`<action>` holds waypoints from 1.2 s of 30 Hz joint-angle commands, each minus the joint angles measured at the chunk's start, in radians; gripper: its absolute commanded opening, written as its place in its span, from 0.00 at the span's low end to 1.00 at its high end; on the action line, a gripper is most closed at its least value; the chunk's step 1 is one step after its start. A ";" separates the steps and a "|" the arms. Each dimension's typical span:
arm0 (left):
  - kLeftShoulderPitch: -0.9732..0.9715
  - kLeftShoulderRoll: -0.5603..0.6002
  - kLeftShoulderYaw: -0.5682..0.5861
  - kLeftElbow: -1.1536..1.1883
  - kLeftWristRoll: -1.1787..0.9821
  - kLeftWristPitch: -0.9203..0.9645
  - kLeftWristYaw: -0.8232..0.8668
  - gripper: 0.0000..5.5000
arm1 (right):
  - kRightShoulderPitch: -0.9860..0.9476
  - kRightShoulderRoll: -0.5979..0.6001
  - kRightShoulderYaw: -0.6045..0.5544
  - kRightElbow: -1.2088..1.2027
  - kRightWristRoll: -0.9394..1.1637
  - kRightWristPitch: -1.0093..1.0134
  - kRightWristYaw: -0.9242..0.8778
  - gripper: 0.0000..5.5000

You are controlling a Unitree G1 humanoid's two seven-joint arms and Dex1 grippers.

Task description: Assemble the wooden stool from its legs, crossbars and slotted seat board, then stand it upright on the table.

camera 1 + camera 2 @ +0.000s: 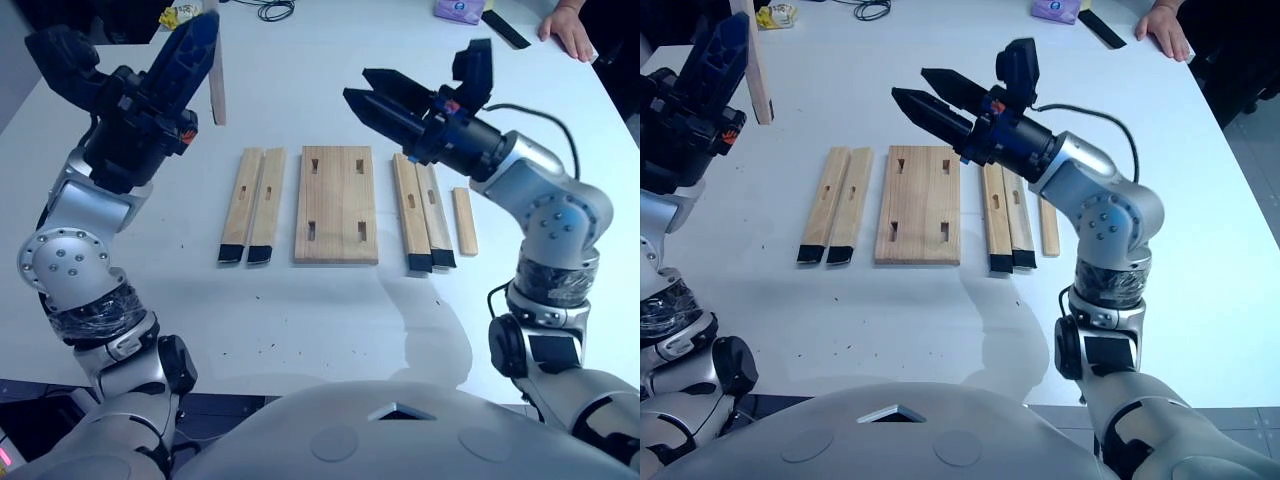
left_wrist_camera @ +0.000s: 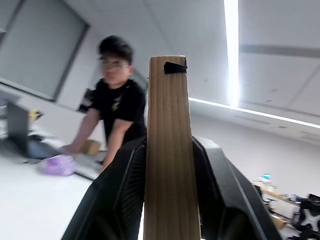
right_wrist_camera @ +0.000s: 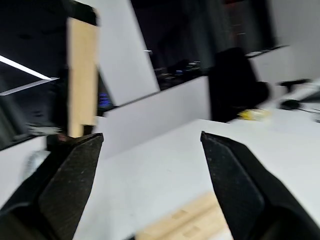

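Lying flat nearest on white table (image 1: 300,320): slotted seat board (image 1: 336,204) between left legs (image 1: 252,205) and right legs (image 1: 422,212), black-tipped, short crossbar (image 1: 464,221) just beside the latter. Pale smooth planks, probably stiff, light; best pinched across narrow edges near mid-length. Hovering over right legs, right gripper (image 1: 360,85) spread wide, empty. Farther back, left gripper (image 2: 169,165) clamped on upright wooden slat (image 2: 169,110), raised

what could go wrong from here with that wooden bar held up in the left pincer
1. The left pincer holds the wooden bar high, with a long part sticking out past its fingers; the bar could pivot or slip and drop onto the table.
2. The right pincer hangs open over the seat board and the right legs, which lie side by side; a careless descent might knock them askew.
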 commanded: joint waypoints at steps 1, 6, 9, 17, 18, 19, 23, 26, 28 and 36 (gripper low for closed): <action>0.004 -0.008 -0.047 -0.048 -0.056 -0.008 -0.001 0.24 | -0.114 -0.012 -0.061 0.054 0.195 0.127 -0.082 0.66; 0.018 0.008 -0.120 -0.072 -0.063 0.004 -0.047 0.24 | -0.219 -0.024 -0.094 0.115 0.396 0.211 -0.202 0.66; 0.019 0.027 -0.159 -0.074 -0.039 0.004 -0.088 0.24 | -0.246 -0.044 -0.081 0.133 0.455 0.226 -0.224 0.66; 0.018 0.046 -0.204 -0.042 0.018 -0.020 -0.146 0.24 | -0.245 -0.050 -0.041 0.118 0.526 0.214 -0.245 0.66; 0.017 0.048 -0.205 -0.039 0.019 -0.021 -0.149 0.24 | -0.240 -0.051 -0.037 0.110 0.535 0.212 -0.247 0.66; 0.015 0.049 -0.205 -0.037 0.020 -0.022 -0.152 0.24 | -0.233 -0.055 -0.034 0.103 0.544 0.210 -0.244 0.66; 0.019 0.048 -0.222 -0.036 0.014 -0.009 -0.168 0.24 | -0.222 -0.062 -0.022 0.090 0.571 0.195 -0.247 0.66; 0.031 0.045 -0.232 -0.048 0.010 -0.007 -0.168 0.24 | -0.226 -0.062 -0.015 0.089 0.592 0.184 -0.249 0.66; 0.032 0.045 -0.237 -0.049 0.007 -0.006 -0.170 0.24 | -0.227 -0.065 -0.008 0.090 0.601 0.175 -0.254 0.66; 0.051 0.051 -0.253 -0.073 0.015 -0.015 -0.172 0.24 | -0.222 -0.059 0.030 0.098 0.600 0.149 -0.265 0.60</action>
